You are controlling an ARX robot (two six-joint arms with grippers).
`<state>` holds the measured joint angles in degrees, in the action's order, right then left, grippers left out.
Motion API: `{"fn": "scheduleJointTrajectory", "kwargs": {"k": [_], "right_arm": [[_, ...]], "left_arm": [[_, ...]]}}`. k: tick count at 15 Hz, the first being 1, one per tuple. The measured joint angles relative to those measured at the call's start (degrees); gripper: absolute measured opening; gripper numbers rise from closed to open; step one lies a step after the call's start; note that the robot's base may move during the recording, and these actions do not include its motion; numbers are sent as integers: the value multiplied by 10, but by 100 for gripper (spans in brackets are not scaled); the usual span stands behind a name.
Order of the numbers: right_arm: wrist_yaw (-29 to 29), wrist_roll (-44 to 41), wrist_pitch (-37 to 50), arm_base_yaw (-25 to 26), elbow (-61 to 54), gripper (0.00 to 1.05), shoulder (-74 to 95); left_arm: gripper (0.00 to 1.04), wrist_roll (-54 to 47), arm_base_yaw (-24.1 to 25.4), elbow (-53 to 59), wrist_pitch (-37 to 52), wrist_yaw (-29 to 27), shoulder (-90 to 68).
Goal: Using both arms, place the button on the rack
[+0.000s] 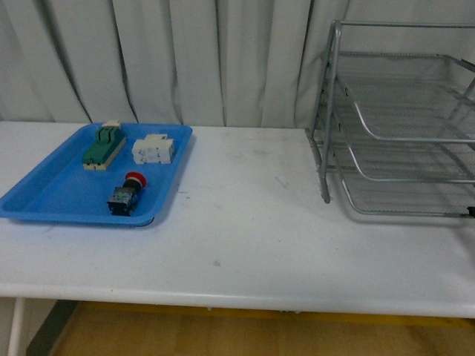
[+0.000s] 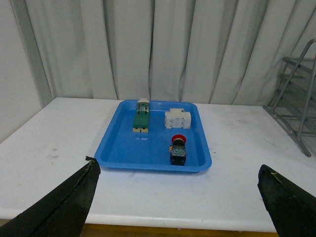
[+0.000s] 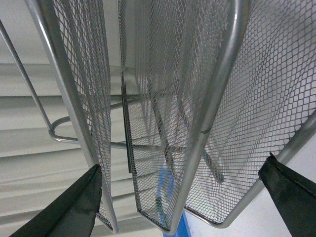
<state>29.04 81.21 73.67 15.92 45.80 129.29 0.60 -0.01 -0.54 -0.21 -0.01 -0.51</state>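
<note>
The button (image 1: 127, 195) with its red cap lies in the blue tray (image 1: 44, 196) at the left of the table; the left wrist view shows the button (image 2: 178, 148) near the tray's near edge. My left gripper (image 2: 180, 197) is open, well short of the tray, with only table between its fingertips (image 2: 74, 197). The silver wire-mesh rack (image 1: 393, 119) stands at the right. My right gripper (image 3: 182, 197) is open and close against the rack (image 3: 163, 98), whose mesh tiers fill that view. Only a small bit of my right gripper shows at the right edge of the front view.
In the tray with the button lie a green-topped beige block (image 1: 103, 146) and a white blocky component (image 1: 154, 150). White curtains hang behind the table. The table's front edge (image 1: 237, 300) runs below, with wooden floor beyond it.
</note>
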Motion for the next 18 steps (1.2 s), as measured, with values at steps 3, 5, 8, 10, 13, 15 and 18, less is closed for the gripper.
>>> {"fn": "scheduleJointTrajectory", "kwargs": {"k": [3, 5, 8, 10, 13, 15, 18], "right_arm": [[0, -10, 3, -3, 14, 98, 8], [-3, -13, 0, -3, 17, 88, 21], [-8, -14, -1, -7, 17, 86, 30], [-9, -14, -1, -9, 24, 81, 30], [-16, -19, 1, -14, 51, 56, 31], [-19, -28, 1, -17, 62, 40, 38], [-23, -38, -3, -21, 66, 11, 48]], "left_arm": [[98, 0, 0, 0, 0, 0, 0], [98, 0, 0, 0, 0, 0, 0], [98, 0, 0, 0, 0, 0, 0], [98, 0, 0, 0, 0, 0, 0], [98, 0, 0, 0, 0, 0, 0], [98, 0, 0, 0, 0, 0, 0], [98, 0, 0, 0, 0, 0, 0]]}}
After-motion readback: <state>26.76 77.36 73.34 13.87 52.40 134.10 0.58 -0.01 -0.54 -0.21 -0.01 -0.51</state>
